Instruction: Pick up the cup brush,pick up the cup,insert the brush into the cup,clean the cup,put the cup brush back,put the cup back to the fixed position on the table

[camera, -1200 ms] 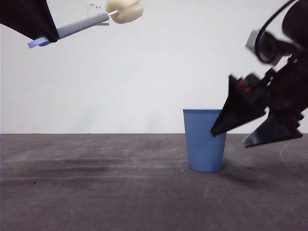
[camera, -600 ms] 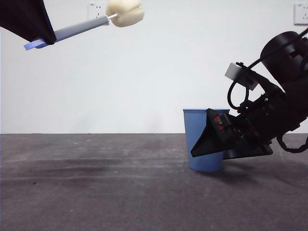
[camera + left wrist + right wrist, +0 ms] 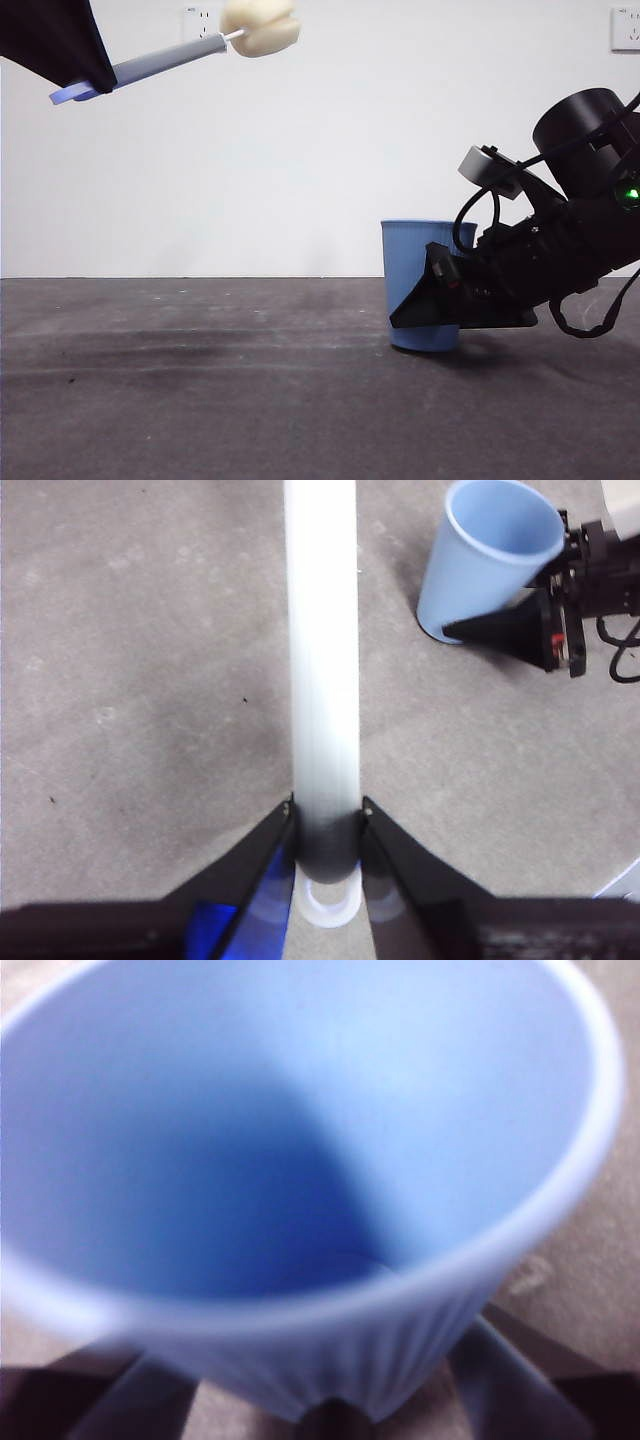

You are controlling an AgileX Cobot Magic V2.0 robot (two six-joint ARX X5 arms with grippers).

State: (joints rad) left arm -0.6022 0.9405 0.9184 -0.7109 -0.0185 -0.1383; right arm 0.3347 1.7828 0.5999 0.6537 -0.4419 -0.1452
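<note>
Up at about ten o'clock in the front view, the cup brush [image 3: 170, 56] hangs in the air, well above the tabletop [image 3: 200, 400]. Its long axis runs from the lower left to the upper right, the cream sponge head [image 3: 260, 26] at the high end, near twelve o'clock, and the pale looped tip [image 3: 68, 95] at the low end. The left gripper [image 3: 327, 830] holds it near that looped end: in the left wrist view the two black jaws are clenched on the dark part of the handle, one on each side, with the white loop showing just behind them. The left arm enters the front view only as a dark mass at the top left corner.

The cup [image 3: 415, 285] stands upright on the tabletop at about four o'clock in the front view, mouth up, its long axis vertical. The right gripper [image 3: 420, 300] reaches in low from three o'clock, its arm sloping down from the upper right toward the cup's lower half. In the right wrist view the ribbed wall and open mouth of the cup [image 3: 300, 1190] fill the frame, with a dark jaw on each side of its base. The jaws straddle the cup; whether they already press its wall I cannot tell.
</note>
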